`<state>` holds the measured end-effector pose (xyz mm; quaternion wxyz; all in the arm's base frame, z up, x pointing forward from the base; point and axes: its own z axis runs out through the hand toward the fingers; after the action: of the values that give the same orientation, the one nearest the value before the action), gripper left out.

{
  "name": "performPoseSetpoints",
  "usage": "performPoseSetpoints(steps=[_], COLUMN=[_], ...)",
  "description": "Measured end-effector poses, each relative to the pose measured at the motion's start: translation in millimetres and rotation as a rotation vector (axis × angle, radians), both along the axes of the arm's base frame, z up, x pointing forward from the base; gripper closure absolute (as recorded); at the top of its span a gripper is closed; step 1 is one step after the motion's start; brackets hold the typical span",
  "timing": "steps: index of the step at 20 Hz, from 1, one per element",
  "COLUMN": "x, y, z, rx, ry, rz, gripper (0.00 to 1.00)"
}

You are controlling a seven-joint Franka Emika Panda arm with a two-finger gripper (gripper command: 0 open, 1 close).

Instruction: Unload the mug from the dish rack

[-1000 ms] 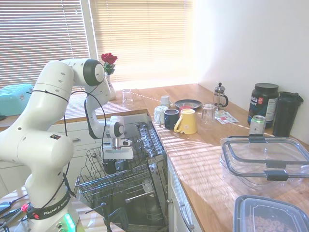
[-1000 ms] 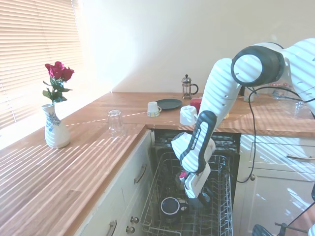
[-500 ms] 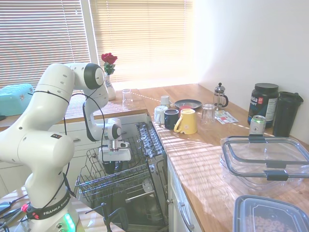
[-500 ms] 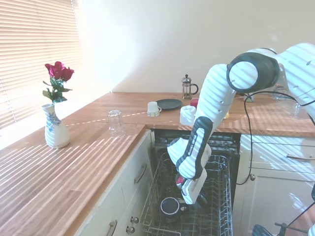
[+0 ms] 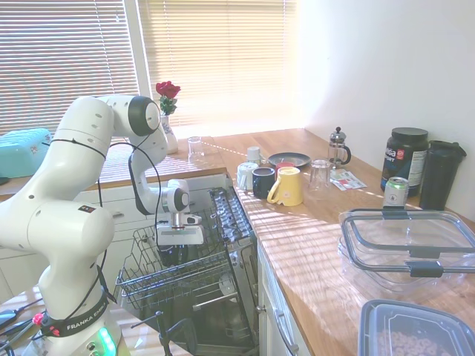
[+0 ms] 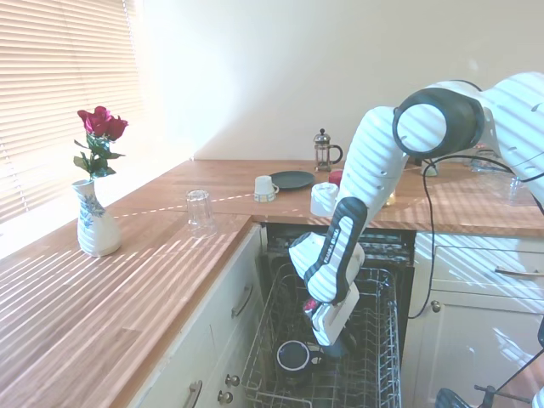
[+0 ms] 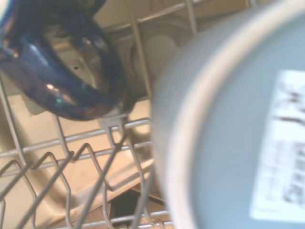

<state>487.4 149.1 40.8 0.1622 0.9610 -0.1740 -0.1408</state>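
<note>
Blurred grey mug (image 7: 228, 138) with a white label, beside a navy mug (image 7: 57, 71) on dish rack (image 7: 71, 157) wires.

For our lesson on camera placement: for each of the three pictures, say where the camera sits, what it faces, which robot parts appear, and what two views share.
First exterior view: beside the arm's base, facing the wooden counter and window; whole white arm shows.
Second exterior view: over the opposite counter stretch, facing the wall; upper arm and gripper show.
Wrist view: close above the grey wire dish rack, showing a grey mug's underside and a navy mug; no arm visible.
Shared: both exterior views show the rack, red rose vase and French press.
</note>
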Motion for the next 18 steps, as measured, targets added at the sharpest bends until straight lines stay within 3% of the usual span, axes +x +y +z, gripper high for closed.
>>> performPoseSetpoints(steps=[3, 10, 18], x=[-2, -13, -18], y=[-4, 0, 2], z=[15, 92, 146], rx=[0.001, 0.008, 0.027], ry=[-0.015, -0.125, -0.212], rz=[0.001, 0.025, 0.014], gripper=[1.00, 1.00, 1.00])
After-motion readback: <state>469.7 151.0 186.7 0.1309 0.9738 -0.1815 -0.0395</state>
